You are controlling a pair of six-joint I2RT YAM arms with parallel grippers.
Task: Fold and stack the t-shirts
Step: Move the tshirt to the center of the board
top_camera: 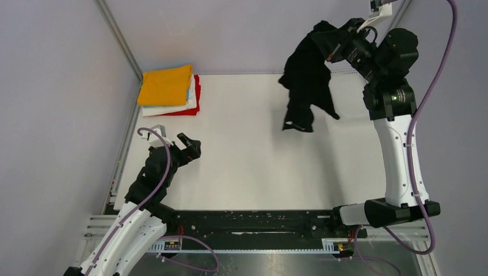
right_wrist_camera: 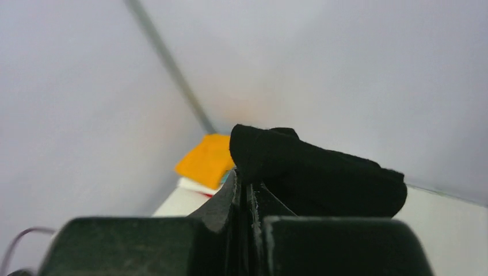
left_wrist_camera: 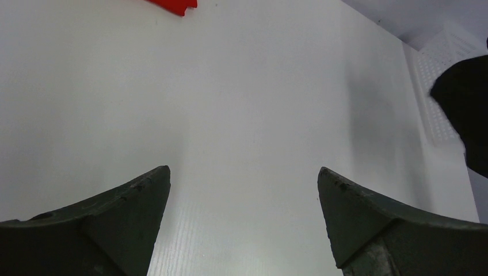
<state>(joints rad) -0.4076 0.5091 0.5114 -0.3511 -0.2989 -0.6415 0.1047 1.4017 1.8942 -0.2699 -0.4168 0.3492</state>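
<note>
**Shirt dangling from the right claw**

The left claw (top_camera: pixel 191 146) is hovering low over the white bench (top_camera: pixel 247 167), fingers spread wide and gripping nothing. Ahead of it, the folded stack is lying, with the orange-yellow t-shirt (top_camera: pixel 166 85) on top and the red t-shirt (top_camera: pixel 197 92) lowest. The right claw (top_camera: pixel 329 43) is clamping the crumpled black t-shirt (top_camera: pixel 308 80), which is hanging below it.

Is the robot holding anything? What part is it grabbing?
The right gripper pinches the black t-shirt by a bunched bit at its upper end; the rest hangs above the table. The left gripper is open, holding nothing.
</note>
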